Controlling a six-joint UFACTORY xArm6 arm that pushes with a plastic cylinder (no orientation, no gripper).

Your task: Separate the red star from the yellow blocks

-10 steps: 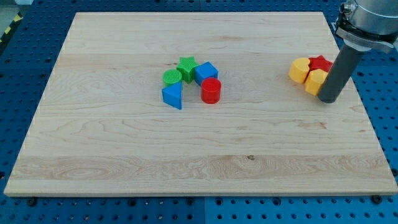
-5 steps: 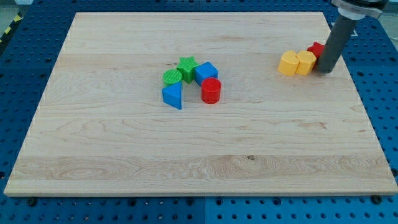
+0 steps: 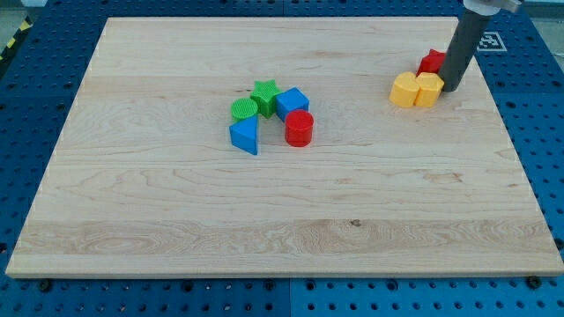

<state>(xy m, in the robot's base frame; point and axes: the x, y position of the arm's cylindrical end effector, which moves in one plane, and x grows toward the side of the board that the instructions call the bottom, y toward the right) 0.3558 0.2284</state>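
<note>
— Resting my tip on the table at the view's upper right; this rod has no jaws and holds nothing.
— And the blocks?
— I see the red star just behind it, the two yellow blocks touching its left. The other blocks cluster mid-table.

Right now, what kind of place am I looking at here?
Most likely a robotics lab test bench. A wooden board lies on a blue perforated table, small coloured blocks such as a green star and a red cylinder sit on it, and my tip touches a yellow block.
</note>
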